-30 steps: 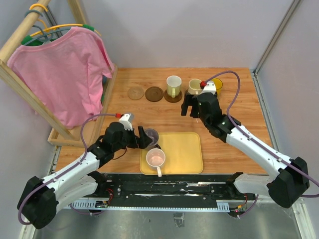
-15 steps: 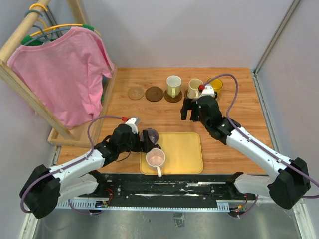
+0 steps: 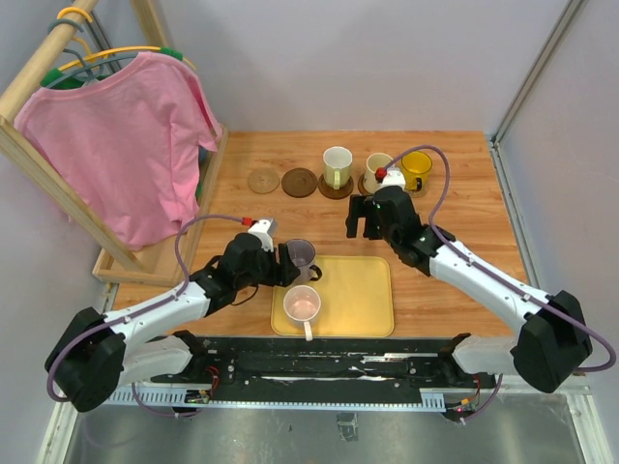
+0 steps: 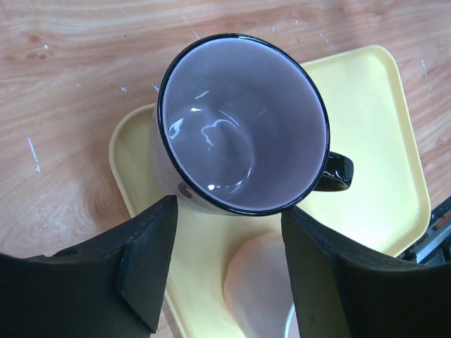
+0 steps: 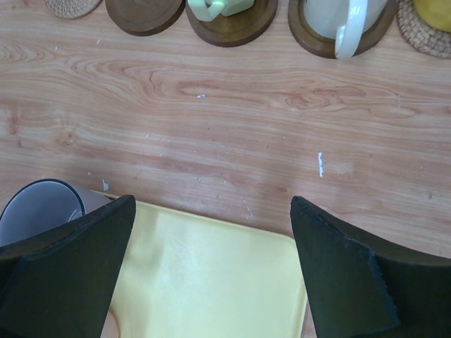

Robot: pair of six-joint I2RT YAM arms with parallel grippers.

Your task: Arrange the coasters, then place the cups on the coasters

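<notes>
The grey-purple cup (image 3: 301,256) (image 4: 239,127) stands on the yellow tray's far left corner. My left gripper (image 3: 287,263) (image 4: 229,232) is partly open just beside it. The pale pink cup (image 3: 303,306) (image 4: 261,289) sits on the tray just in front. At the back, a tan coaster (image 3: 262,181) and a dark coaster (image 3: 299,182) lie bare. The white-greenish cup (image 3: 337,166), the cream cup (image 3: 377,167) and the yellow cup (image 3: 417,169) each stand on a coaster. My right gripper (image 3: 360,220) (image 5: 211,267) hangs open and empty between that row and the tray.
The yellow tray (image 3: 363,290) (image 5: 211,282) lies at the table's near middle. A wooden rack (image 3: 155,256) with a pink shirt (image 3: 126,145) fills the left side. Grey walls close in the table at the back and right.
My left gripper moved right to the grey-purple cup and its jaws narrowed; the cup shifted slightly. My right gripper drew back leftward from the cup row.
</notes>
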